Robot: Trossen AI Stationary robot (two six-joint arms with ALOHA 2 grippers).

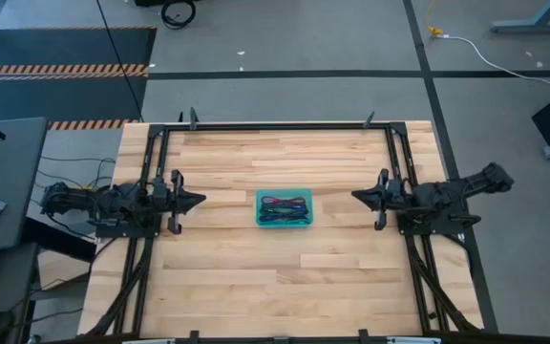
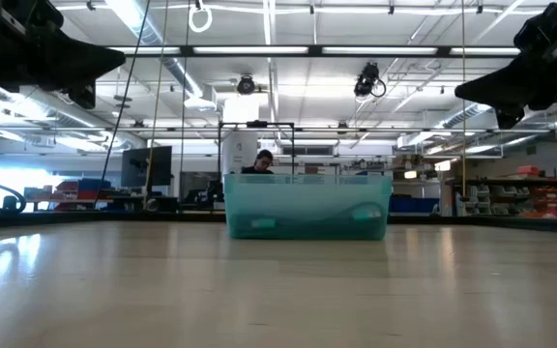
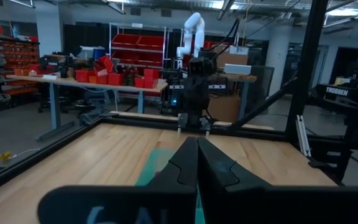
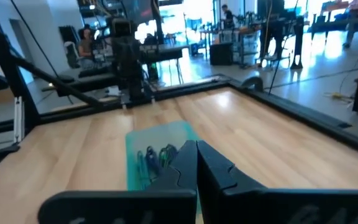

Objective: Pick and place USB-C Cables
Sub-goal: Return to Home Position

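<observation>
Several cables (image 1: 285, 204) fill tray (image 1: 285, 225) between both arms (image 1: 113, 203) (image 1: 442, 196)

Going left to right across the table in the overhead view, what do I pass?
Left gripper, fingers shut → teal tray in the middle, with the cables lying inside it → right gripper, fingers shut.

coiled cables (image 1: 285, 204) too small to count from above, tray (image 4: 159, 132) partly hidden behind right end effector (image 4: 196, 144) only in right wrist view
</observation>
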